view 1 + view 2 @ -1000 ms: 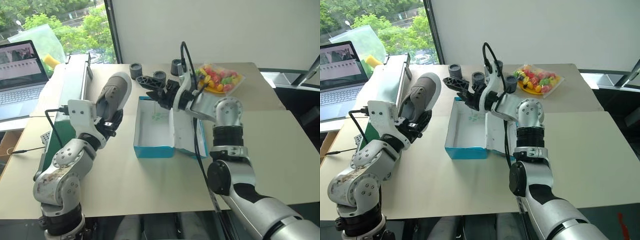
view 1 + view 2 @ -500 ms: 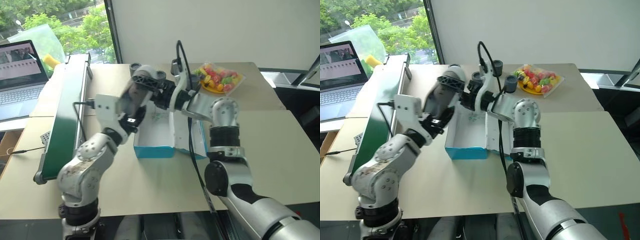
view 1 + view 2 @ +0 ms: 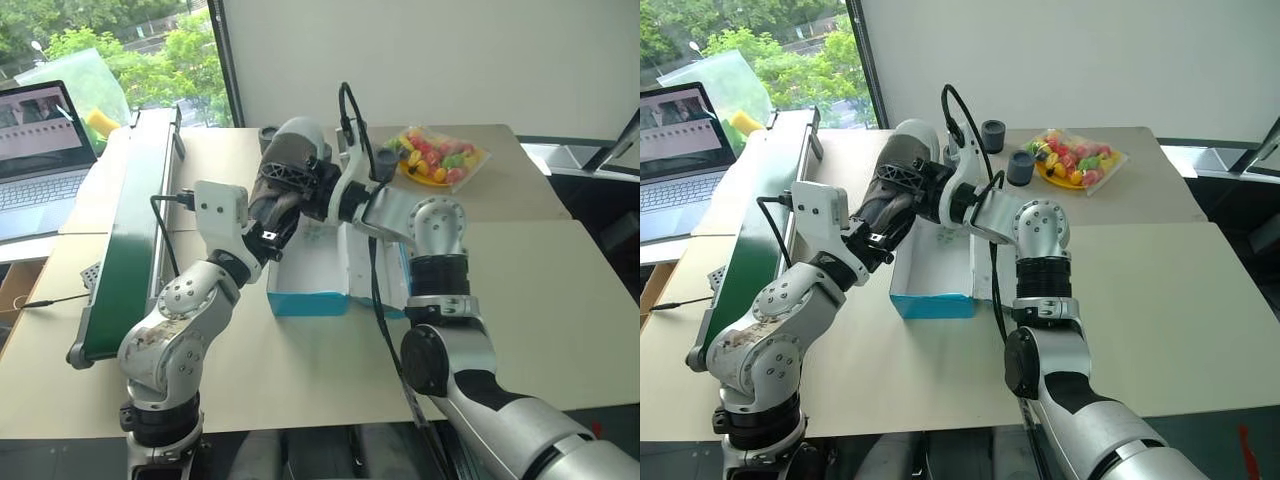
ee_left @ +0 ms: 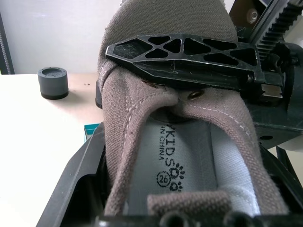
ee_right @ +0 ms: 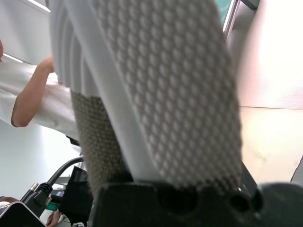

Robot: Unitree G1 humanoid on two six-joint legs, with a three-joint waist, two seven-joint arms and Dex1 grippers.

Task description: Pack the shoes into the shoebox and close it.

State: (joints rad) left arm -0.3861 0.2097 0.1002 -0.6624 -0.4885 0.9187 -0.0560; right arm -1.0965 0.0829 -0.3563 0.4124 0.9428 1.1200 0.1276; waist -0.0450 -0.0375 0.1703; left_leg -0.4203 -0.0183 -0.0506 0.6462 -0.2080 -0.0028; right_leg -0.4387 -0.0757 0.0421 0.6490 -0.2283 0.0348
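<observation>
One dark grey shoe [image 3: 287, 160] with a light sole hangs tilted, toe up, above the far left corner of the shoebox [image 3: 308, 300]. My left gripper [image 3: 262, 232] is shut on its heel end; the left wrist view looks into the shoe's opening [image 4: 189, 165]. My right gripper [image 3: 296, 178] reaches in from the right and is closing across the shoe's middle, one lattice finger [image 4: 184, 52] lying over the tongue and the sole [image 5: 165, 85] against the other side. The turquoise box stands open with a white inside, its lid [image 3: 375, 265] folded out to the right.
A long green conveyor [image 3: 125, 230] runs along the left, with a laptop [image 3: 40, 150] beyond it. Four dark grey cylinders [image 3: 993, 133] [image 3: 1019, 167] and a bag of colourful pieces [image 3: 440, 155] lie behind the box. A person's arm [image 5: 28, 94] shows in the right wrist view.
My left arm carried the shoe rightward from beside the conveyor to above the box's far left corner. The right gripper, open a second ago, is closing on the shoe's middle.
</observation>
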